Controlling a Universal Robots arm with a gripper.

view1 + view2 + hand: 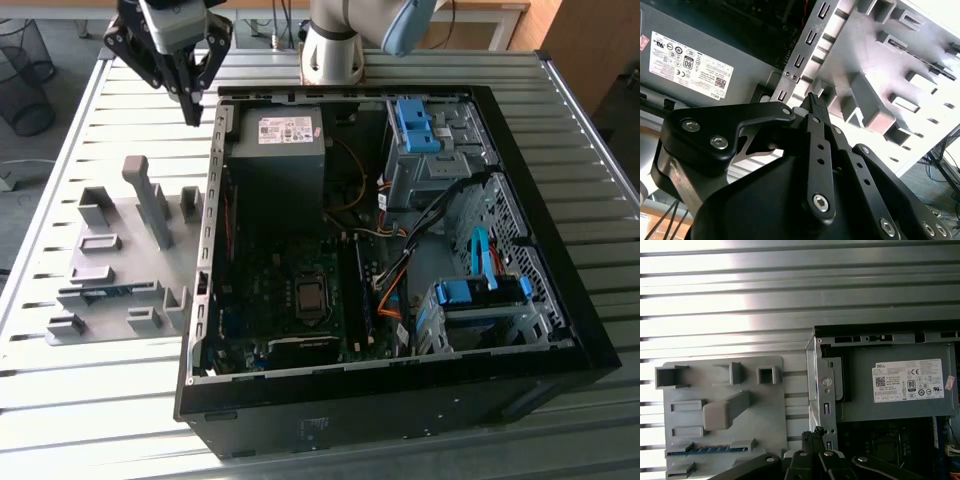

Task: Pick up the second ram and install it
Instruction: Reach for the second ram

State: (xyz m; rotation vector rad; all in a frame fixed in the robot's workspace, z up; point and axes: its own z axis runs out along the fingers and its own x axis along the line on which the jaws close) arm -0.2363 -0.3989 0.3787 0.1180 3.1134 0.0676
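The second ram [105, 291] is a thin blue stick lying in a slot near the front of the grey holder plate [140, 250], at the exterior view's left of the open computer case. In the first wrist view the ram [710, 449] shows as a blue strip low on the plate [770, 410]. My gripper [194, 108] hangs in the air above the table by the case's rear corner, well behind the plate. Its fingers [813, 107] are pressed together, shut with nothing between them. The fingertips [815, 434] sit over the case's edge.
The open black case [560, 370] lies on a slatted metal table [90, 400]. Inside are the grey power supply [275, 150], the motherboard with its processor socket [310, 296], dark memory slots [353, 300], cables and blue drive-bay clips [415, 125]. A tall grey post [150, 200] rises from the plate.
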